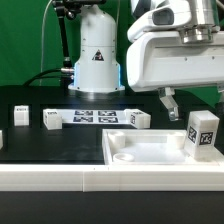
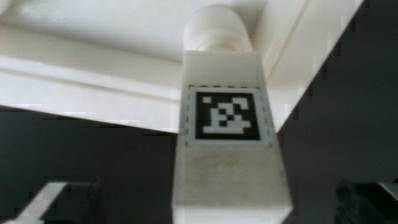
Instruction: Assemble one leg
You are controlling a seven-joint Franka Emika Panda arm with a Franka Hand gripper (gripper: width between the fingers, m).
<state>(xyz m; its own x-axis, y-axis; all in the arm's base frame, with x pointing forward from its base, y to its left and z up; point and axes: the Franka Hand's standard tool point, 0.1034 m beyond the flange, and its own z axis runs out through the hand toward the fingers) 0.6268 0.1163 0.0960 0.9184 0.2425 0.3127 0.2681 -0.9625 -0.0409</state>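
Observation:
A white square leg (image 1: 203, 133) with a black-and-white tag stands upright at a corner of the large white tabletop (image 1: 140, 152), on the exterior view's right. My gripper (image 1: 193, 106) hangs just above it; one grey finger (image 1: 170, 104) shows to the exterior view's left of the leg. In the wrist view the leg (image 2: 228, 140) runs between my fingers (image 2: 47, 204), its far end meeting the tabletop (image 2: 89, 75). Dark gaps show on both sides of the leg, so the gripper (image 2: 205, 206) is open and does not touch it.
Three more legs (image 1: 20, 117) (image 1: 50, 120) (image 1: 138, 119) lie on the black table behind the tabletop, beside the marker board (image 1: 95, 117). The robot's white base (image 1: 97, 60) stands at the back. A green backdrop closes the scene.

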